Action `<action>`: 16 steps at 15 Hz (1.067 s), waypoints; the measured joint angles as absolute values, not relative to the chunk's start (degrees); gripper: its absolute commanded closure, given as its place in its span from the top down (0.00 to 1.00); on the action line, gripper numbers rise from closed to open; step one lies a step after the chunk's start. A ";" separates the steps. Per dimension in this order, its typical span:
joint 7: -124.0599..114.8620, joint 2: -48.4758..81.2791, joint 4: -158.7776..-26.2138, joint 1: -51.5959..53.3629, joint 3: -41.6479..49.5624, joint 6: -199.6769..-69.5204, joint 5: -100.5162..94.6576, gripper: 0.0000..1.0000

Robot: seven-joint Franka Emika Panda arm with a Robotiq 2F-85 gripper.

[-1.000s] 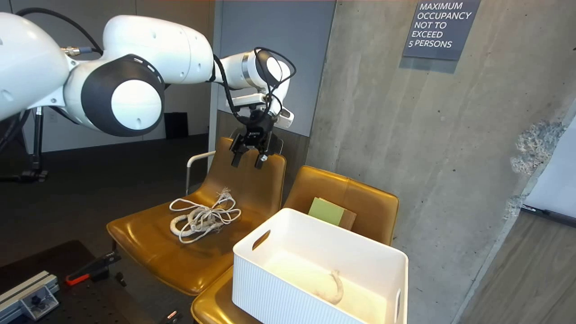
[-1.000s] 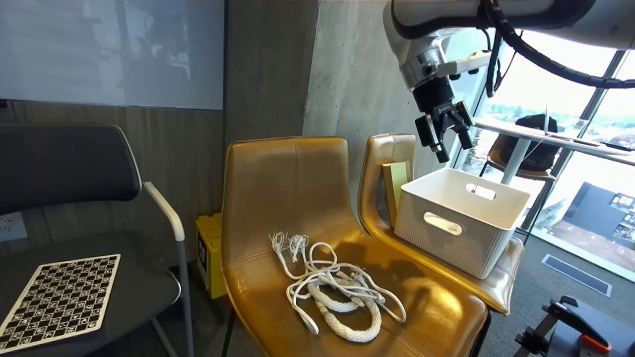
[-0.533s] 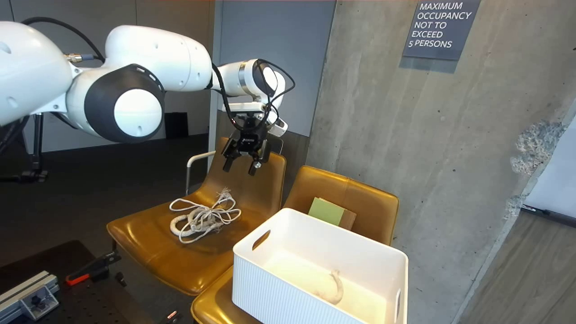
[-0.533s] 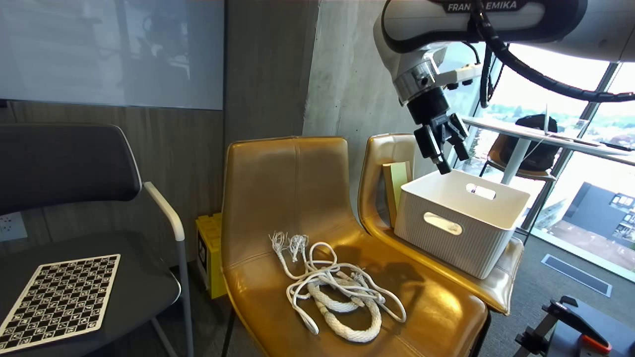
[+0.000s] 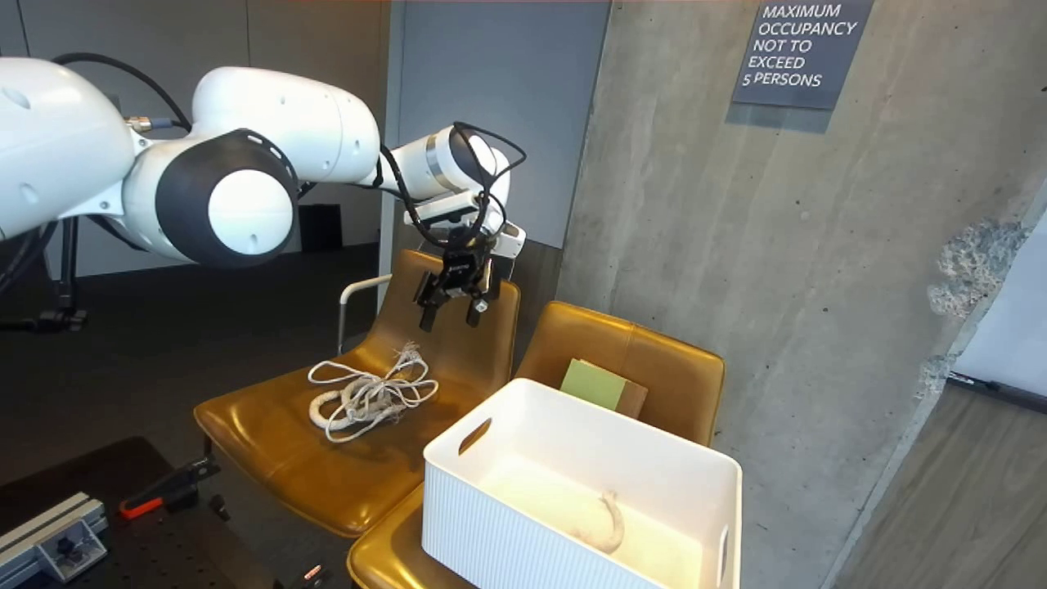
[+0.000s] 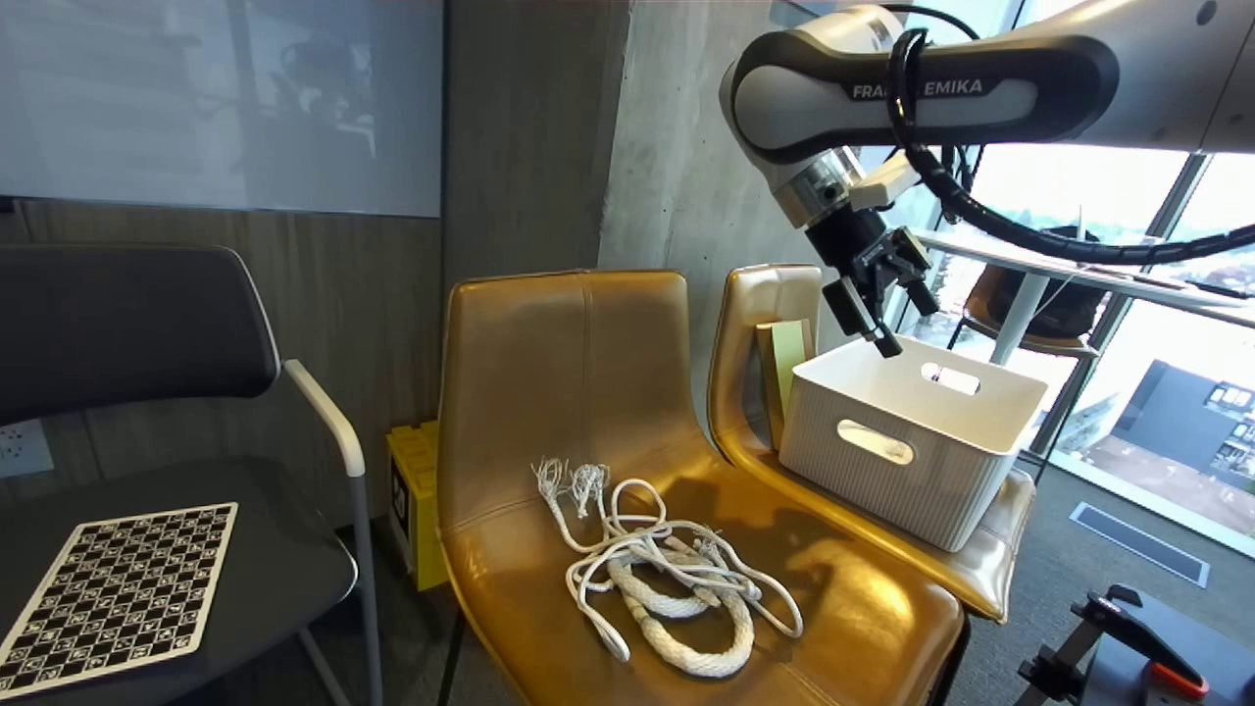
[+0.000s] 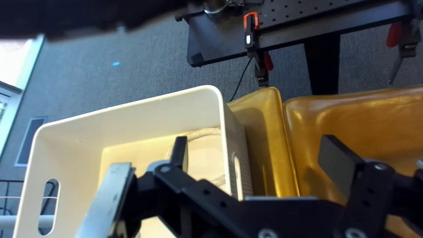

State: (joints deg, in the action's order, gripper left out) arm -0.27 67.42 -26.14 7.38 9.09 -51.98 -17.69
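Lower than half a second ago hangs the arm (image 5: 286, 123), its gripper (image 6: 906, 324) spread wide — empty, higher than the white bin (image 6: 873, 490). Tangled rope (image 5: 372, 398) lies on the chair (image 5: 278, 442) beside the bin; a rope loop (image 7: 205, 132) curls inside — any descent should clear the bin's rim.

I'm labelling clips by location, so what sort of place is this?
Probably an office or meeting room, judging by the sign limiting occupancy to five persons, what looks like a whiteboard, and the brown chairs close together.
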 measured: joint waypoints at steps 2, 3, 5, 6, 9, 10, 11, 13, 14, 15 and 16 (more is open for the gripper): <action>-0.47 68.10 -26.13 8.22 10.41 -53.92 -20.23 1.00; -0.47 68.38 -26.12 8.49 10.65 -55.34 -20.97 1.00; 0.04 68.85 -26.09 8.68 10.66 -58.38 -21.12 1.00; 0.89 69.05 -26.09 8.69 10.49 -60.01 -20.96 1.00; 2.29 69.20 -26.03 8.42 9.50 -63.42 -19.91 1.00; 2.42 69.19 -25.97 8.38 9.45 -63.56 -19.82 1.00; 2.49 69.19 -25.94 8.35 9.43 -63.66 -19.78 1.00; 2.51 69.19 -26.01 8.34 9.47 -63.73 -19.75 1.00; 2.51 69.23 -26.16 8.44 9.47 -63.73 -19.77 1.00; 3.12 69.49 -26.23 8.73 9.46 -64.07 -19.83 1.00; 4.22 70.09 -26.24 9.19 9.44 -64.87 -19.85 1.00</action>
State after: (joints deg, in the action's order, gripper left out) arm 4.22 70.09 -26.24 9.19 9.44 -64.87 -19.85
